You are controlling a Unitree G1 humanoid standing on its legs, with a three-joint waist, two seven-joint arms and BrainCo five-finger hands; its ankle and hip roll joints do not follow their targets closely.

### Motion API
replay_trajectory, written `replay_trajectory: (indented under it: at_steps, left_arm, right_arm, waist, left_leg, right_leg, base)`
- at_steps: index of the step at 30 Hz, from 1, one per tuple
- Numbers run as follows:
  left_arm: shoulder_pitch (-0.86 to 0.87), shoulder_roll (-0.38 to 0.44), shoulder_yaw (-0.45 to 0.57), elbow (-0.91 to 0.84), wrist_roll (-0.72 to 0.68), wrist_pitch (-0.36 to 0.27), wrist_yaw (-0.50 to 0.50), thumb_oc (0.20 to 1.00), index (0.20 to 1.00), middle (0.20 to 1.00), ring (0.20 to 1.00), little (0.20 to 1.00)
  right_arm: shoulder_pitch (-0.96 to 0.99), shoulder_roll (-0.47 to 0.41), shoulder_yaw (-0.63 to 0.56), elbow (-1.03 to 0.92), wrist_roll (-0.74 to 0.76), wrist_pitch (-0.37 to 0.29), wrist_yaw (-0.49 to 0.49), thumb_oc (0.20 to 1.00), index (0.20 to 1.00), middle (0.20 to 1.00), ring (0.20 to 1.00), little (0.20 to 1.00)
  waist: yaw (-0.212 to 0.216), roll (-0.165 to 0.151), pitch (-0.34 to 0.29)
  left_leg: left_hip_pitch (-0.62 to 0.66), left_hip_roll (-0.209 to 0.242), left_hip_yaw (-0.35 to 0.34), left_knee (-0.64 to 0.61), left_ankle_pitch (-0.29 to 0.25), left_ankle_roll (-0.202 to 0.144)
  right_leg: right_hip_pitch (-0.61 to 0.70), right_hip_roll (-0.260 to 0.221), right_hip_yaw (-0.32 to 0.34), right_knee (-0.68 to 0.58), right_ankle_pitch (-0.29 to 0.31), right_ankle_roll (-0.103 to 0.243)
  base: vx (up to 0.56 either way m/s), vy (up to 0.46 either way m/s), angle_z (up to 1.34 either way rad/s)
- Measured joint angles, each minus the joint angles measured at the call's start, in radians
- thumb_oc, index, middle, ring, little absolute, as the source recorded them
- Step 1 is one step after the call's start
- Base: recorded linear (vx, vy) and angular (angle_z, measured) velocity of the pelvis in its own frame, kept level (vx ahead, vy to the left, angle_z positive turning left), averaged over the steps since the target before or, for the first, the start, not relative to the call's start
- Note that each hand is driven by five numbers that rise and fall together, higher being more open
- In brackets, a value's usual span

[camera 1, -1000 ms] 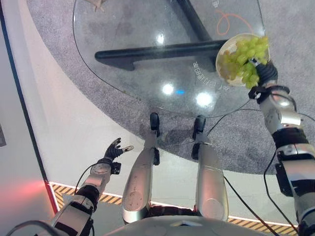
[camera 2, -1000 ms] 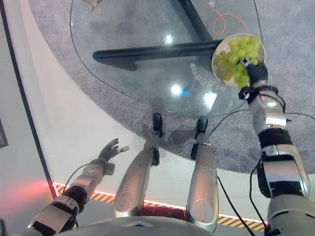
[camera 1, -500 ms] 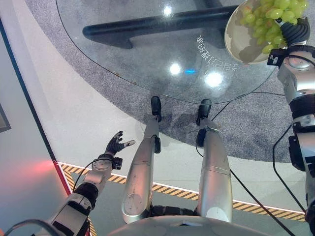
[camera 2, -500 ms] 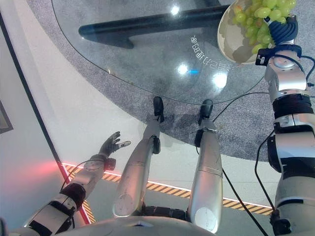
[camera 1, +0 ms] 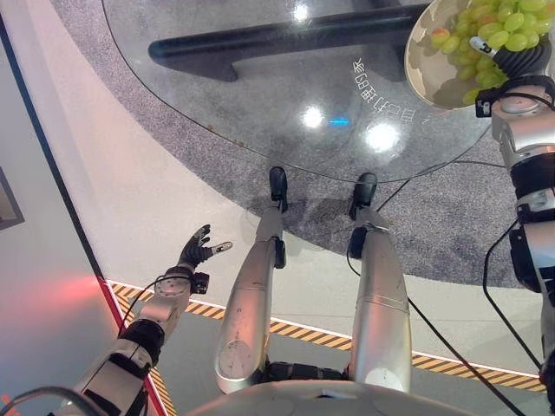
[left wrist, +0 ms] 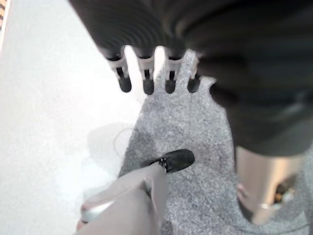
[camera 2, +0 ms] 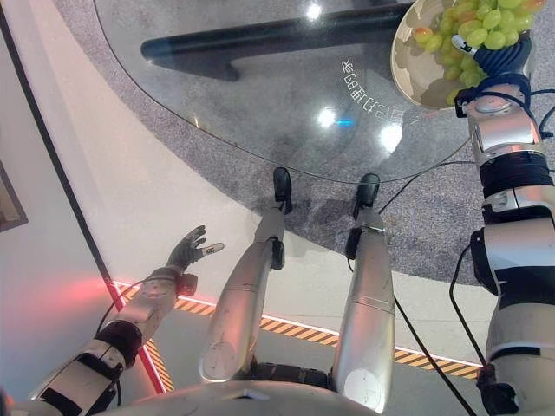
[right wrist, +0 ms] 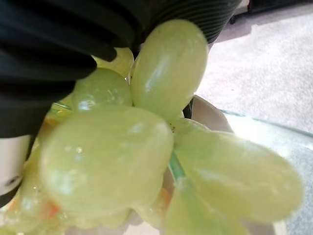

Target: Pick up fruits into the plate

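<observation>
The right hand [camera 1: 517,59] was up at the far right edge of the round glass table [camera 1: 260,95], over the pale plate [camera 1: 425,65] — among a bunch of green grapes [camera 1: 499,26] that lay in the plate. Its own wrist view showed the grapes [right wrist: 146,137] pressed close against its dark cover, the plate's rim just behind them; whether the fingers were curled round the bunch could not be told. The left hand [camera 1: 198,253] hung low beside the robot, well apart from the table — fingers [left wrist: 124,81] straight and spread, holding nothing, above the pale floor [left wrist: 195,137].
</observation>
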Motion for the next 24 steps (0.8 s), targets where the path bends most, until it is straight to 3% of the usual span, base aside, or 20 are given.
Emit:
replay_trajectory:
  at_steps: [11, 19, 24]
  left_arm:
    - [-0.001, -0.001, 0.001, -0.036, 0.0, 0.0, 0.0, 1.0, 1.0, 1.0, 1.0, 1.0]
    - [-0.003, -0.008, 0.015, 0.003, 0.001, 0.001, -0.021, 1.0, 1.0, 1.0, 1.0, 1.0]
    - [-0.005, -0.027, 0.049, 0.051, 0.006, 0.023, -0.037, 1.0, 1.0, 1.0, 1.0, 1.0]
  right_arm:
    - [0.055, -0.001, 0.021, -0.064, -0.037, 0.008, -0.048, 1.0, 1.0, 1.0, 1.0, 1.0]
    - [0.231, 0.019, 0.018, -0.1, -0.037, -0.006, -0.06, 1.0, 1.0, 1.0, 1.0, 1.0]
    - [0.33, 0.042, -0.011, -0.106, -0.036, -0.028, -0.062, 1.0, 1.0, 1.0, 1.0, 1.0]
  waist:
    - [0.001, 0.0, 0.0]
    - [0.006, -0.002, 0.0]
    - [-0.017, -0.007, -0.001]
  left_leg:
    - [0.009, 0.002, 0.002, 0.006, -0.008, 0.008]
    - [0.124, -0.001, 0.003, 0.005, -0.034, 0.024]
    - [0.224, 0.001, 0.0, -0.01, -0.041, 0.03]
  right_leg:
    - [0.031, 0.006, 0.001, -0.04, 0.021, -0.005]
    - [0.183, 0.007, -0.007, -0.11, 0.04, 0.008]
    - [0.309, 0.009, -0.022, -0.163, 0.049, 0.02]
  base:
    - [-0.02, 0.053, -0.02]
    - [-0.01, 0.072, -0.01]
    - [0.02, 0.079, 0.03]
